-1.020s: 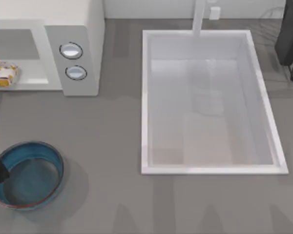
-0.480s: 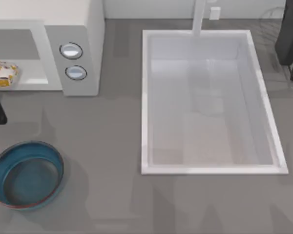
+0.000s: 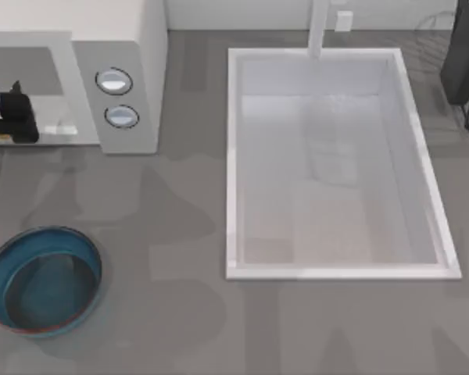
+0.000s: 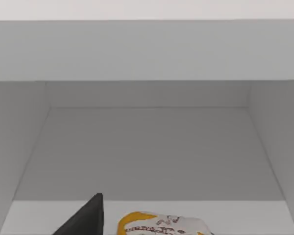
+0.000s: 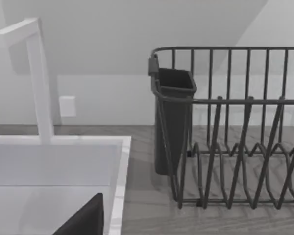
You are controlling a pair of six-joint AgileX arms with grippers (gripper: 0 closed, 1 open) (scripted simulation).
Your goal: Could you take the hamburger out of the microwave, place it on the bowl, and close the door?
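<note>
While the left pincer (image 3: 16, 117) reaches into the microwave (image 3: 117, 47) at ten o'clock, its spread unclear, the hamburger (image 4: 161, 224) sits just beside it; next comes grabbing it for the bowl (image 3: 43, 280).

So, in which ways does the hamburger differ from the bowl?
The hamburger is a small cream bundle with orange patches; the bowl is much larger, round and blue. The hamburger lies inside the microwave cavity, with the left gripper at it; the bowl stands out on the table, apart from both grippers. Both sit at the table's left side.
</note>
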